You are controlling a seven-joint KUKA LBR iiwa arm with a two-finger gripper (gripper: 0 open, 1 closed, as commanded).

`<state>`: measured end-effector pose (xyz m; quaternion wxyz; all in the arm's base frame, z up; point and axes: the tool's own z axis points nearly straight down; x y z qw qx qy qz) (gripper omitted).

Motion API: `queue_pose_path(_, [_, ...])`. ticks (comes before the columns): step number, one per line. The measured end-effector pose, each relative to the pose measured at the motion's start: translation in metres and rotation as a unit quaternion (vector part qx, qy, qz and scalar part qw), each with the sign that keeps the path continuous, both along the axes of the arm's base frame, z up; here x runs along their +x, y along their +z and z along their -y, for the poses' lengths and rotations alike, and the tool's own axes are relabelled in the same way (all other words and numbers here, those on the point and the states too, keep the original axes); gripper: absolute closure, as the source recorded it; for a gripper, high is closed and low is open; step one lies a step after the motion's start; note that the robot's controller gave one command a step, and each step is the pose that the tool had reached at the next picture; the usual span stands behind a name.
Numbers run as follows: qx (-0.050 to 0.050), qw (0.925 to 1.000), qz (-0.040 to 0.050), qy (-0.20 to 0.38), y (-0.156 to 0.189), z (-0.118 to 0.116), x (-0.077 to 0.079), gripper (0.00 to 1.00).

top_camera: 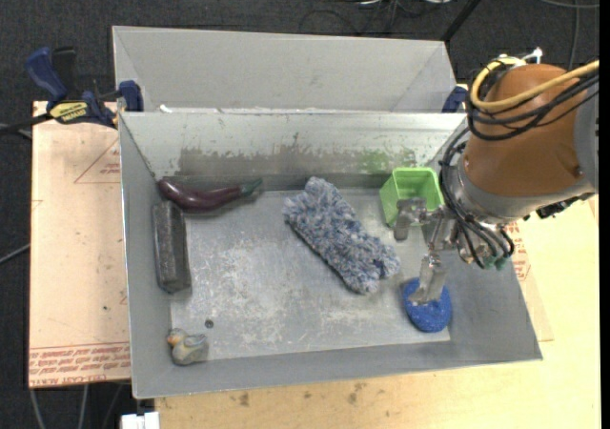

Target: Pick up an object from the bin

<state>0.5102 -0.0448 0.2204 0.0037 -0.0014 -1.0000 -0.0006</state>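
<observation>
Jaws low over blue round lump (426,311) by bin's (257,303) near right corner; their spread cannot be told. Risk: slipping off its rounded top, shoving it against the wall

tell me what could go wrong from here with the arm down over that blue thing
1. The blue lump looks low and rounded, so the gripper right above it may slide off or only press it into the floor.
2. The lump lies near the bin wall, so a shove might wedge it there.
3. The green cup sits close behind the wrist and the fuzzy cloth is close by, so either could get bumped or snagged.
</observation>
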Motion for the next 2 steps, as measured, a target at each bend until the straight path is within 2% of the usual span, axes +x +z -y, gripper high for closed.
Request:
queue_pose_path(1, [0.000, 1.0000, 0.0041, 0.001, 0.004, 0.000, 0.001, 0.00])
queue_pose_path(2, [-0.001, 0.9998, 0.0094, 0.015, -0.039, -0.020, 0.036, 0.00])
